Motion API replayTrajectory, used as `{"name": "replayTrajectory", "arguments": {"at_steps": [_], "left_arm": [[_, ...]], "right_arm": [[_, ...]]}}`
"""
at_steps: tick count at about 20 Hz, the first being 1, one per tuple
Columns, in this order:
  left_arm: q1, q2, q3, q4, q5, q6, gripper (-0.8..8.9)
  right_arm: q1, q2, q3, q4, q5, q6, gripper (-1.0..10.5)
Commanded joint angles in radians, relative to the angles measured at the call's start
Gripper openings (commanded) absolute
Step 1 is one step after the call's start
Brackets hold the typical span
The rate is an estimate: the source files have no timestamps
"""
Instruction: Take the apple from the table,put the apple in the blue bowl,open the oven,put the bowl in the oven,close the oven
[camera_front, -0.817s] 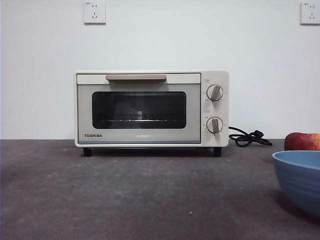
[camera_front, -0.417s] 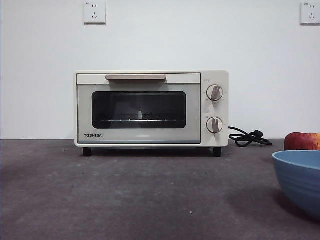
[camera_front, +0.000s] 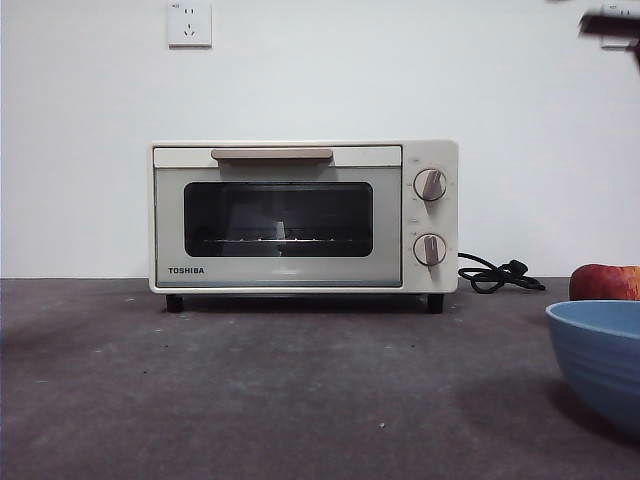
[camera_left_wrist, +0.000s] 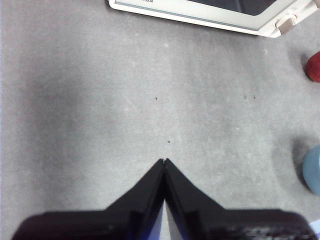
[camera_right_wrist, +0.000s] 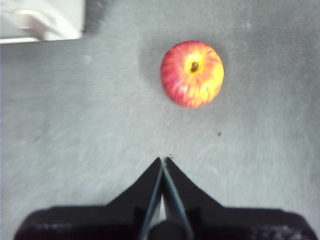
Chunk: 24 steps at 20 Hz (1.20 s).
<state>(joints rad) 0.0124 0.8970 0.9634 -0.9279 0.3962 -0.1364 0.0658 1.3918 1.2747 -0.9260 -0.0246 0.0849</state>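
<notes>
With its jaws pressed together and empty, we are holding our right gripper (camera_right_wrist: 163, 160) above the apple (camera_right_wrist: 192, 74), resting on the table (camera_right_wrist: 75, 125) behind the blue bowl (camera_front: 600, 355), presumably to line up a grasp.

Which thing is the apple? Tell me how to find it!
Find the big cream oven at the back of the grey table. Follow its black cord towards the blue bowl; just behind the bowl sits the apple. It is the only small, round, red-and-yellow thing, with a little brown stem on top.
</notes>
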Motion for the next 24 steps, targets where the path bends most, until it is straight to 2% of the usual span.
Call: {"name": "replayTrajectory", "arguments": {"at_steps": [1, 4, 7, 10, 17, 21, 24], "left_arm": [[0.002, 0.0, 0.001, 0.002, 0.003, 0.045, -0.04], [0.002, 0.0, 0.001, 0.002, 0.004, 0.058, -0.04], [0.002, 0.0, 0.001, 0.001, 0.003, 0.059, -0.04], [0.002, 0.0, 0.001, 0.001, 0.004, 0.059, -0.04], [0.002, 0.0, 0.001, 0.002, 0.004, 0.058, -0.04], [0.002, 0.002, 0.001, 0.003, 0.004, 0.058, -0.04], [0.002, 0.005, 0.001, 0.003, 0.004, 0.058, -0.04]], "right_arm": [[-0.002, 0.082, 0.064, 0.002, 0.007, -0.01, 0.1], [-0.002, 0.184, 0.145, 0.01, 0.024, -0.01, 2.1], [-0.002, 0.269, 0.213, 0.003, 0.08, -0.006, 3.6], [-0.023, 0.346, 0.238, 0.006, 0.097, -0.006, 5.7], [-0.104, 0.493, 0.24, 0.051, -0.032, -0.005, 5.7], [-0.107, 0.508, 0.24, 0.12, -0.065, -0.006, 5.7], [-0.105, 0.52, 0.24, 0.144, -0.053, -0.005, 5.7]]}}
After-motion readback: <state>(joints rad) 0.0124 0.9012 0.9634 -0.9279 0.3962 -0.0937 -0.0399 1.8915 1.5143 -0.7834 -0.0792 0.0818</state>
